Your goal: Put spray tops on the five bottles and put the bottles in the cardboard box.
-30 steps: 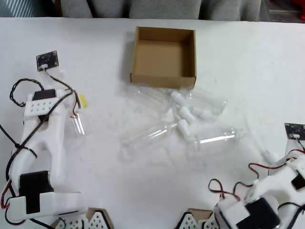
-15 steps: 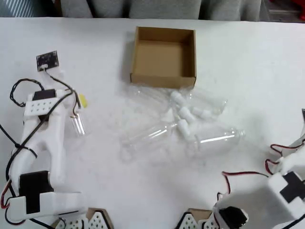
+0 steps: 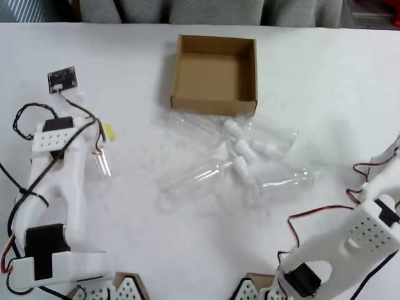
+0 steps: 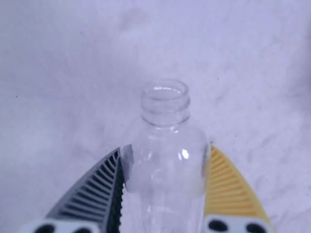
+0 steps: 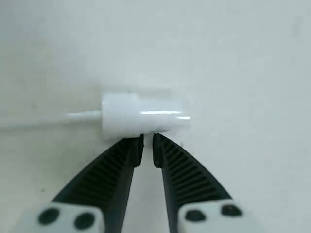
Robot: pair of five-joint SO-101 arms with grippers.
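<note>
White, matt table (image 3: 325,75) under both arms; behind its far edge, grey chair backs (image 3: 206,9). Near the far edge, about in the middle, an open cardboard box (image 3: 212,105), well apart from both side edges. Just in front of the box, between the two arms, a loose pile of clear bottles (image 3: 200,175) lying on their sides, with white spray tops (image 3: 240,150) among them.

At the left side, left gripper (image 4: 165,151) pinching an uncapped bottle (image 4: 165,102) by its body, black jaw on one side, yellow jaw on the other, well apart from the pile. On this arm, its small wrist camera board (image 3: 61,78), above the table.

At the right edge, right gripper (image 5: 148,140) low over the table. Jaws almost pressed together, with a thin slit between. Tips touching the side of a single spray top (image 5: 141,119) with its thin tube. Not pinching it.
</note>
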